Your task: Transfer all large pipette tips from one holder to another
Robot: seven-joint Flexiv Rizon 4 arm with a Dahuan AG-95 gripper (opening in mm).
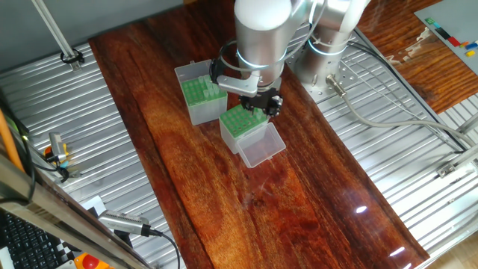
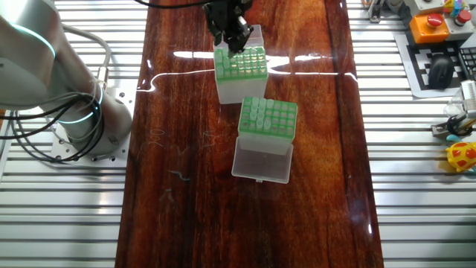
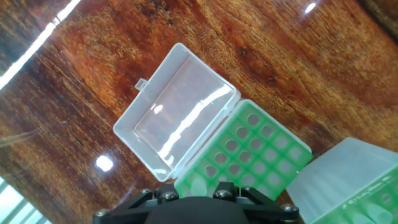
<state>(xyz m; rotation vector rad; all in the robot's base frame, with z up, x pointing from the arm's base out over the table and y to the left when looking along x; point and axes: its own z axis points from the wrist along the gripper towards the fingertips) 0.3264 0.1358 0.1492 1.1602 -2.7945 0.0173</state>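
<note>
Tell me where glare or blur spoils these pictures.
Other fixed view: a bright streak of glare crosses the table by the grey-sided box. Hand view: reflections on the clear lid; the gripper body is a dark blur at the bottom edge. First fixed view: small glints only.

Green hole-grid tops were seen on both boxes (image 2: 268, 119) (image 2: 240, 65); a reddish-brown wood grain was shown by the tabletop (image 2: 193, 208).
</note>
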